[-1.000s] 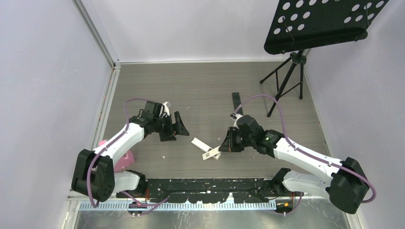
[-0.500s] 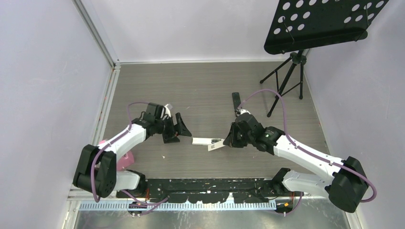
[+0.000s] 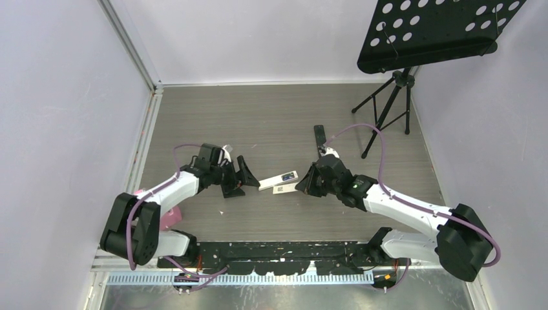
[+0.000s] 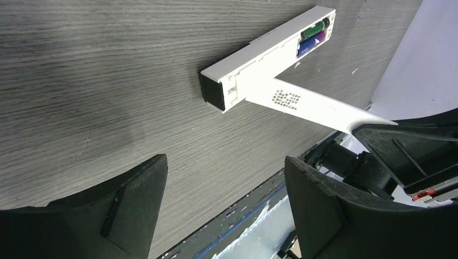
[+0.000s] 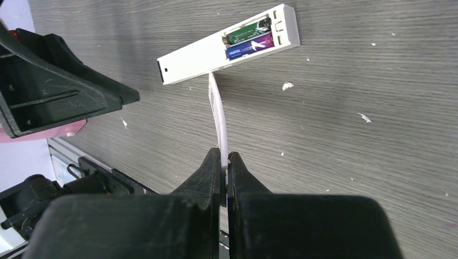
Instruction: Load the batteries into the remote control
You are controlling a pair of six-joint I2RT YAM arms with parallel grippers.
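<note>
Pinching cover [image 5: 217, 116] between closed jaws, right gripper [image 5: 224, 157] sits at 3 o'clock of remote [image 3: 279, 181] | left gripper [image 4: 224, 167] spread, empty, at 9 o'clock | batteries [image 5: 249, 38] seated in bay | risk: thin cover may twist in grip, shove unheld remote.

Tiny print on batteries [image 5: 248, 38] unreadable

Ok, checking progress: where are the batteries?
The green and purple cylindrical batteries lie in the white plastic remote's open compartment, mid-table in top view, near the right tool.

One remote [image 5: 194, 56], two batteries [image 5: 246, 32], one white cover [image 5: 217, 108], one black strip [image 3: 319, 139], one music stand [image 3: 439, 29]
</note>
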